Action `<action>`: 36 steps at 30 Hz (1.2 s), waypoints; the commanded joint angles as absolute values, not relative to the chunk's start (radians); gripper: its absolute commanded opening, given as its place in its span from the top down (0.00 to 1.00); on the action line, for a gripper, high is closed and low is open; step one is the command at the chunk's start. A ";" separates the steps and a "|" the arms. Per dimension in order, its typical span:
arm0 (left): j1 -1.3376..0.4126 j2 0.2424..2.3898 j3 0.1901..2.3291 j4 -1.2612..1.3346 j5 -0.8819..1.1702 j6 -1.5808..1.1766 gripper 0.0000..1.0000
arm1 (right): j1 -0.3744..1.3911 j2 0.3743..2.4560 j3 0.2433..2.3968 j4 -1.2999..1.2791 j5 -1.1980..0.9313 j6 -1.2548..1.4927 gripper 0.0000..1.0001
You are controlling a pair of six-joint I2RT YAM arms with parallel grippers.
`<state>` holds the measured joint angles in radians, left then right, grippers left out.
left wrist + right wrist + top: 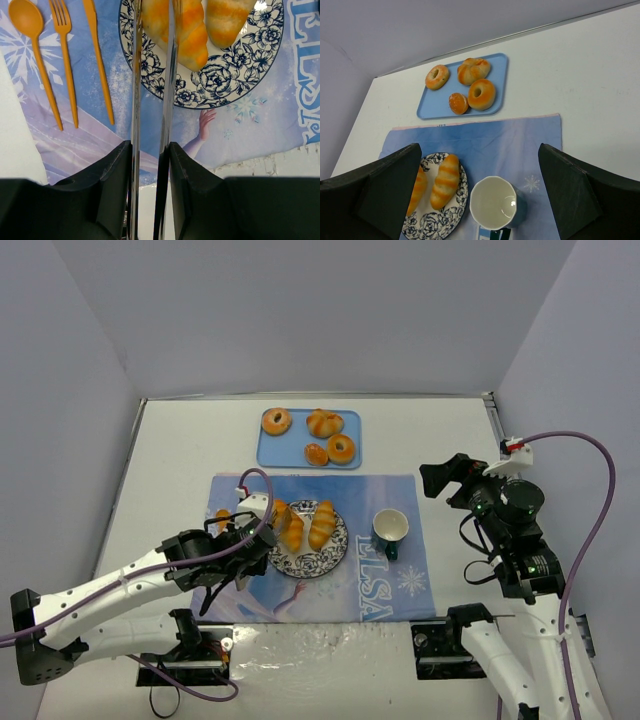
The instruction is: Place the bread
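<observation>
Bread (322,524) is laid on a blue-flowered plate (311,565) on the placemat (385,585), as two tapered, ridged golden-brown rolls side by side. From the top camera the left roll (291,528) is seen partly covered by the left gripper (155,15). Only in the left wrist view are the long thin shiny fingers (135,100) seen set a narrow gap apart, with the roll's orange crust showing between them and past the right-hand finger. Whether the roll is actually squeezed or only overlapped cannot be told. The right roll (227,17) is left untouched, just beside it. An orange spoon (30,50), fork (65,60) and knife (97,60) are shown on the placemat left of the plate in that view, but are almost wholly hidden under the arm from above. The right gripper (440,478) is held well apart at the table's right side, above the table, and in its wrist view the dark fingers (385,195) are spread wide with nothing held. There the left roll is half hidden behind one finger. A teal cup (390,528) with a white inside is stood right of the plate. Behind the placemat, a blue tray (290,453) is loaded with two doughnuts (277,421), a knotted bun (324,423) and a small round bun (316,454).
</observation>
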<state>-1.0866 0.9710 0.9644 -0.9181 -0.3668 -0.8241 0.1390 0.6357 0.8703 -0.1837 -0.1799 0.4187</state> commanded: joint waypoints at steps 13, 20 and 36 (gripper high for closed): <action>-1.094 0.991 0.927 -0.847 -0.357 -0.848 0.69 | 0.138 0.643 0.900 -0.098 -0.186 0.420 0.00; -1.095 0.990 0.932 -0.851 -0.355 -0.845 0.52 | 0.138 0.636 0.895 -0.098 -0.184 0.421 0.00; -1.111 0.951 1.027 -0.907 -0.399 -0.841 0.47 | 0.139 0.636 0.893 -0.097 -0.183 0.422 0.00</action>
<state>-1.1019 0.9797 0.9250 -0.8993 -0.3457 -0.8383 0.1387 0.6331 0.8703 -0.1833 -0.1799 0.4191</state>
